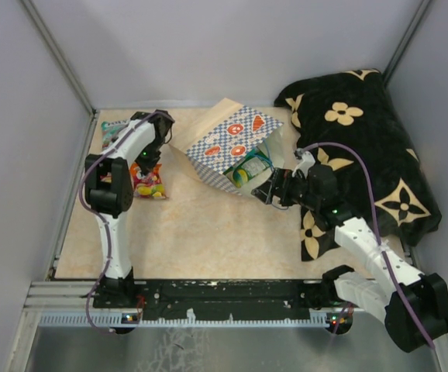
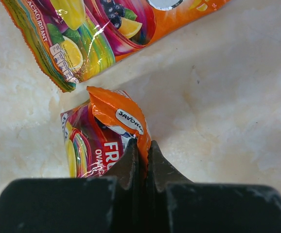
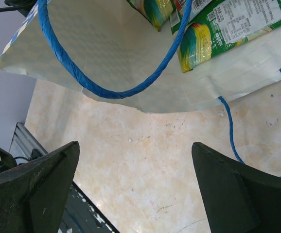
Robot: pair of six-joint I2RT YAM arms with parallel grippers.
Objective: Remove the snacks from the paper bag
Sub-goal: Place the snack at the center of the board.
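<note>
The paper bag (image 1: 232,143) lies on its side mid-table, mouth toward the right arm; green packets (image 1: 249,167) show in its mouth. In the right wrist view the bag's mouth (image 3: 131,58), its blue cord handle (image 3: 106,90) and green packets (image 3: 218,29) lie just ahead. My right gripper (image 3: 135,160) is open and empty before the mouth, also in the top view (image 1: 267,194). My left gripper (image 2: 143,148) is shut on the edge of an orange-purple packet (image 2: 101,141), low over the table. Another orange-yellow packet (image 2: 96,34) lies beyond it, seen from above (image 1: 148,182).
A black flower-patterned cloth (image 1: 363,147) is bunched at the right, behind the right arm. A teal packet (image 1: 114,128) lies at the far left corner. Grey walls enclose the table; a black rail (image 1: 224,293) runs along the near edge.
</note>
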